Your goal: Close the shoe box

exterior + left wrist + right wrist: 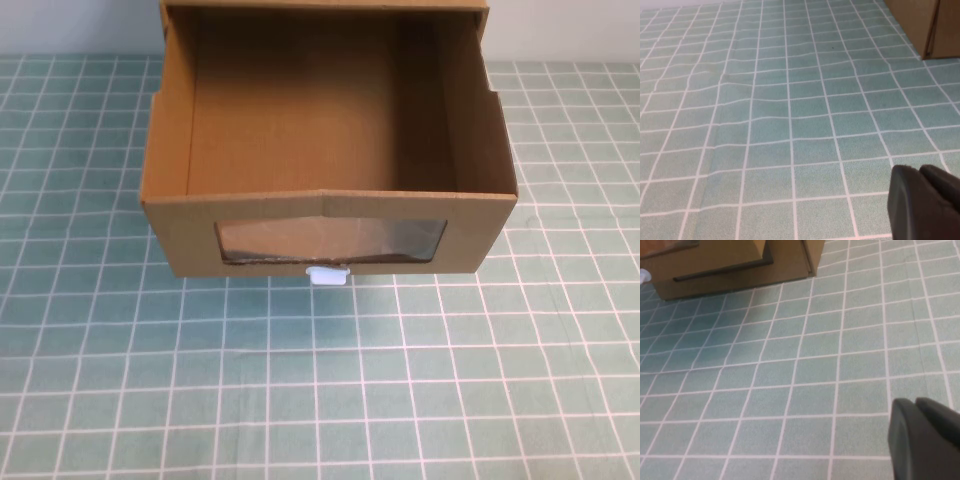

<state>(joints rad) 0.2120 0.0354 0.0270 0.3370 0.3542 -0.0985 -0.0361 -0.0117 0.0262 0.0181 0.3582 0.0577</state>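
The shoe box (330, 130) is a brown cardboard drawer pulled far out of its sleeve toward me, open on top and empty. Its front panel has a clear window (330, 240) with a small white pull tab (328, 276) below it. Neither gripper shows in the high view. My left gripper (917, 170) hovers over the mat with its black fingers together, the box's corner (925, 25) well away from it. My right gripper (914, 402) is also shut and empty over the mat, and the box (740, 265) lies far from it.
A teal mat with a white grid (320, 400) covers the table in front of and beside the box. The box's sleeve (320, 5) sits at the far edge against a pale wall.
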